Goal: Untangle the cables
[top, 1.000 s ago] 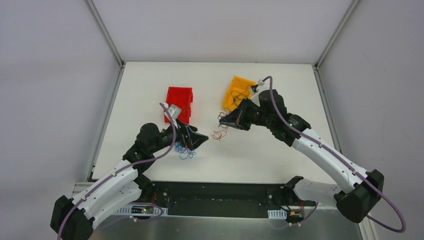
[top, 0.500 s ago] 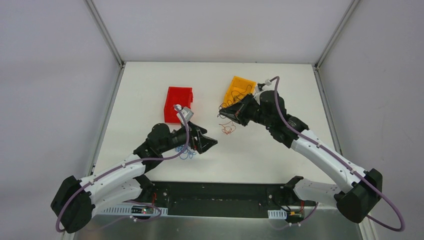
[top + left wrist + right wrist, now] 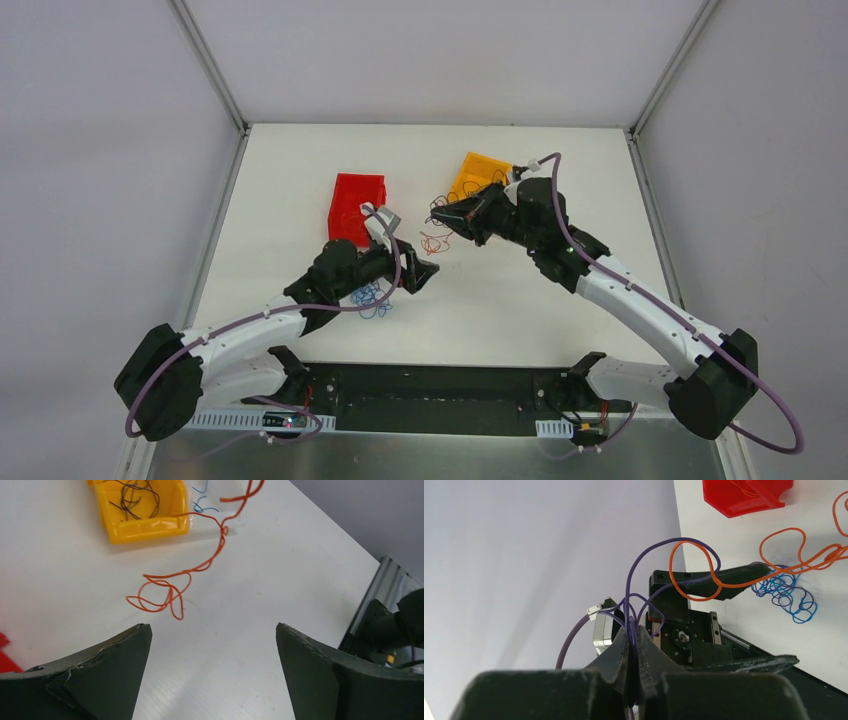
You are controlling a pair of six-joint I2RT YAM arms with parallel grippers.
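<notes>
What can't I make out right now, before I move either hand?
- Right wrist view: how many of the cables the right hand pinches; its closed fingers hide the pinched parts.
- Top view: part of the blue cables lies under the left arm; single strands are too thin to trace.
- Left wrist view: the orange cable and the yellow bin run off the top edge.

Three bins on the surface: left bin and right bin, set apart, with wires in the right one, and a white bin beside the right one. A loose wire hangs from the right hand, and a wire coil lies before the left bin.
</notes>
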